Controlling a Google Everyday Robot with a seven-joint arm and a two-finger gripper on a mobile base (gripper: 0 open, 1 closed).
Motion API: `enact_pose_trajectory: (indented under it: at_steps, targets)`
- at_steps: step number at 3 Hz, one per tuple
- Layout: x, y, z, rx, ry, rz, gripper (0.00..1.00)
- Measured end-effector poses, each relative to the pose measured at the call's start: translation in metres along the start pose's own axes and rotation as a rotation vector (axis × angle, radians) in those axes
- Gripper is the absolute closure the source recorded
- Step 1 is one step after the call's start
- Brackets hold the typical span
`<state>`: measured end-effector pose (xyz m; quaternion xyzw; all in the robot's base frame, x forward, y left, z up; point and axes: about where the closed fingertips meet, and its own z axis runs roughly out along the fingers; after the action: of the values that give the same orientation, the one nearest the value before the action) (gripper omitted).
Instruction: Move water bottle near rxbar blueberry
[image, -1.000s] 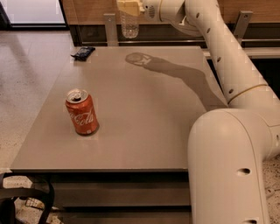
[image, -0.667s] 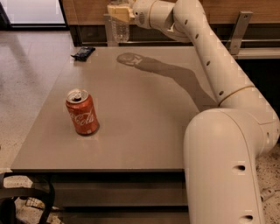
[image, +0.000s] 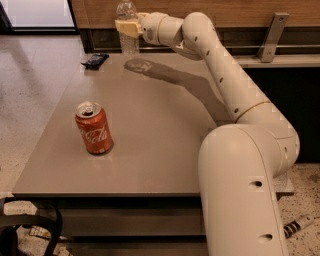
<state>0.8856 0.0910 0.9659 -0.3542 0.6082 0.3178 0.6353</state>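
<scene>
The water bottle (image: 128, 40) is clear plastic and upright, held in the air above the table's far edge. My gripper (image: 126, 27) is shut on the water bottle around its middle, at the end of the arm reaching across the table. The bottle's shadow lies on the tabletop just below it. The rxbar blueberry (image: 95, 60) is a small dark flat bar lying at the table's far left corner, a short way left of the bottle.
A red Coca-Cola can (image: 93, 128) stands upright on the left front part of the grey table (image: 160, 125). A wooden wall and a ledge run behind the table. Cables lie on the floor at the lower left.
My gripper has carried the water bottle leftward along the table's far edge, closer to the rxbar blueberry. The can has not moved.
</scene>
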Motion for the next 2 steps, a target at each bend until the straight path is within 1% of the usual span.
enact_pose_trajectory:
  at_steps: [1, 2]
  targets:
    - [0.0012, -0.0001, 0.0009, 0.002, 0.003, -0.001, 1.00]
    - [0.0069, 0.0023, 0.0070, -0.004, 0.025, 0.002, 1.00]
